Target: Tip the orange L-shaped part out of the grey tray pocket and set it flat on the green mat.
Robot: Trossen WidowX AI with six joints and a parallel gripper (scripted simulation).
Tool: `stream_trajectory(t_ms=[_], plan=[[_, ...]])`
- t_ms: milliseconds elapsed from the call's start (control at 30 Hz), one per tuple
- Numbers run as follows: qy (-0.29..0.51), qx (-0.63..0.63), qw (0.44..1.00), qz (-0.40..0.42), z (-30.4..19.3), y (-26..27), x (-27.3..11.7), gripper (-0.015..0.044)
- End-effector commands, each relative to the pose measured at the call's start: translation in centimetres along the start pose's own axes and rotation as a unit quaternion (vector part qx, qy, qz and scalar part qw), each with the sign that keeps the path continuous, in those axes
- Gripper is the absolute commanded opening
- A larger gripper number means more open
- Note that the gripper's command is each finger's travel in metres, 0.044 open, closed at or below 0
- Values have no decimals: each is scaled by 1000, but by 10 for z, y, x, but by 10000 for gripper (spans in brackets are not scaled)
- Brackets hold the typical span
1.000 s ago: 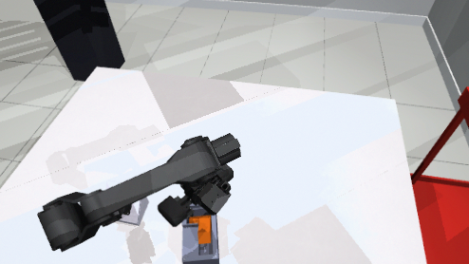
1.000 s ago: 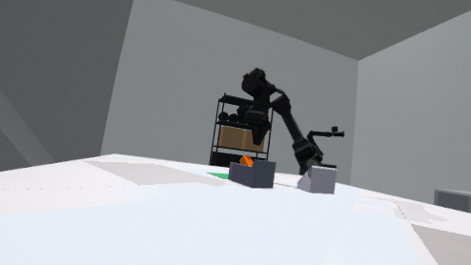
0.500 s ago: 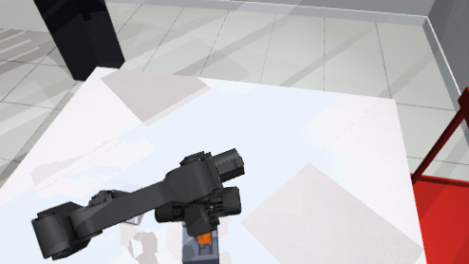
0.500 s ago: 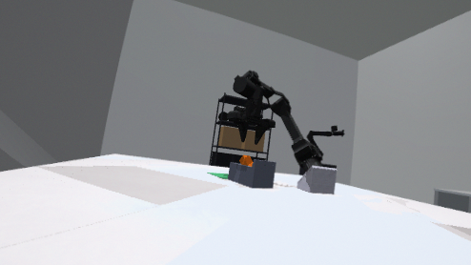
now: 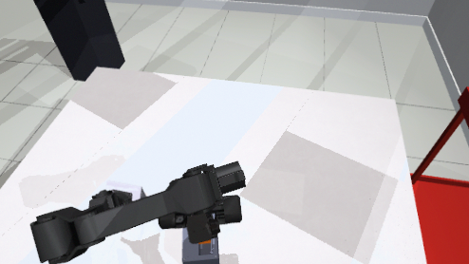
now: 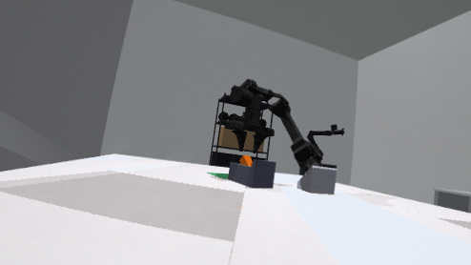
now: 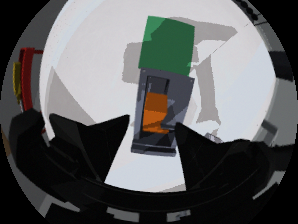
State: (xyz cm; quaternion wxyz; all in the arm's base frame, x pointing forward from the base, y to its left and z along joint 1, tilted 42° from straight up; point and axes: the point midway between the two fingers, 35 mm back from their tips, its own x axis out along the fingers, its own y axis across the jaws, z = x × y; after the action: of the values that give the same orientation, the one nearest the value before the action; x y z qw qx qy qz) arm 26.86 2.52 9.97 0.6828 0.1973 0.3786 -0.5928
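The orange L-shaped part [image 5: 205, 241] [image 6: 246, 160] [image 7: 156, 102] is tilted in the pocket of the grey tray [image 5: 200, 257] [image 6: 263, 177] [image 7: 184, 91]. Its end toward the mat stands up above the tray's rim in the exterior view; the other end is low in the pocket. The green mat [image 6: 217, 175] [image 7: 167, 45] adjoins the tray's far end in the wrist view. My gripper [image 6: 250, 151] [image 7: 152, 121] is open and empty, pointing down above the tray, with its fingertips apart on either side of the part in the wrist view. In the top view the mat is out of frame and the arm hides much of the tray.
A grey block [image 6: 319, 180] stands at the arm's base. A shelf with a brown box [image 6: 230, 137] is behind the table. A red frame [image 5: 439, 152] stands beyond the table's right edge in the top view, and a dark column [image 5: 87, 38] beyond the far left corner.
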Motion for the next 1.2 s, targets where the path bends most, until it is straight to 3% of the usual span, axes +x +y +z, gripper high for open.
stream_trajectory(t_ms=[0,800,967,1167], plan=[[-2,0,1000,2,1,0,6,280],[-3,0,1000,2,2,-1,43,280],[0,1,1000,1,1,0,40,149],[0,1,1000,1,1,0,40,109]])
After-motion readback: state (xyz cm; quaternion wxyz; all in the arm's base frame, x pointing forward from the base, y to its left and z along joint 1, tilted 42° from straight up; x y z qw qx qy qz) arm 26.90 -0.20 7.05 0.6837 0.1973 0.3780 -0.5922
